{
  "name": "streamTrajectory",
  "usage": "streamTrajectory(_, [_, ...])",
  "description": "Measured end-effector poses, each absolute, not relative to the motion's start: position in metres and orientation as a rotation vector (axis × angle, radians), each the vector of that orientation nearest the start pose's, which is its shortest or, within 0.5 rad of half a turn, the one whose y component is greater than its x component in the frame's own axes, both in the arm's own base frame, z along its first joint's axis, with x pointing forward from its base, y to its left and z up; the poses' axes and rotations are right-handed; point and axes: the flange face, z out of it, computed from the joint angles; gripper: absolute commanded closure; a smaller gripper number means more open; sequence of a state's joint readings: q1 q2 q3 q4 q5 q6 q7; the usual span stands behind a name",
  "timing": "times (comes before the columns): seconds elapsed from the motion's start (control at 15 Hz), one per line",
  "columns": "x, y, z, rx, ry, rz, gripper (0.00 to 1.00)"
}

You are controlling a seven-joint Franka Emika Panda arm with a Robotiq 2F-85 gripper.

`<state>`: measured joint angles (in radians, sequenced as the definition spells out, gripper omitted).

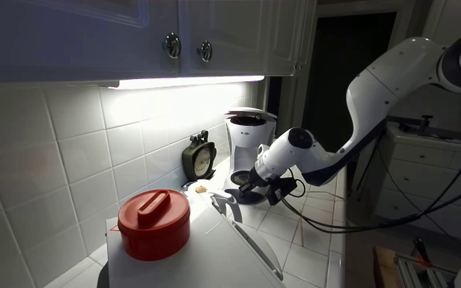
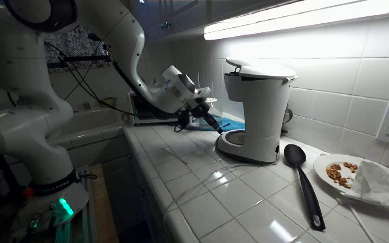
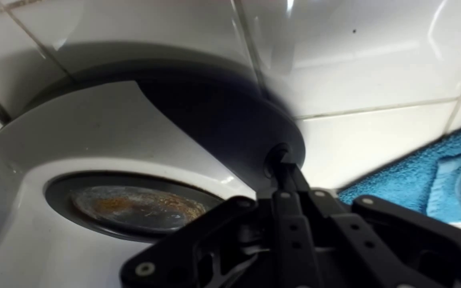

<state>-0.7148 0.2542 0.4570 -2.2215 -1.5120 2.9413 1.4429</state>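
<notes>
In exterior view: white tiled surface (image 1: 310,262) beneath cupboards (image 1: 230,36) and lit tube (image 1: 190,82); toward far end, upright coffee maker (image 1: 244,158), long axis vertical, front roughly toward camera, tool (image 1: 242,189) at base (image 1: 255,199).

In exterior view: lid (image 2: 267,69) ajar, hotplate (image 2: 235,137) side pointing toward tool and picture's left; tiles between base and surface edge (image 2: 164,190), crossed by pale cord (image 2: 230,166).

In wrist view: tool clenched, fingers (image 3: 290,220) together, tips at small round spot (image 3: 269,161) on dark front of base, contact hard to tell; blue towel (image 3: 404,184) nearby.
</notes>
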Motion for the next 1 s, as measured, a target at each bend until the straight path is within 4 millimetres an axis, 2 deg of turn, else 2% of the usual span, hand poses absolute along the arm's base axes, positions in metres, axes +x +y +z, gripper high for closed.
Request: streamTrajectory(1.0, [0.5387,-0.0823,0.2905,-3.127,0.504,-1.051,0.97])
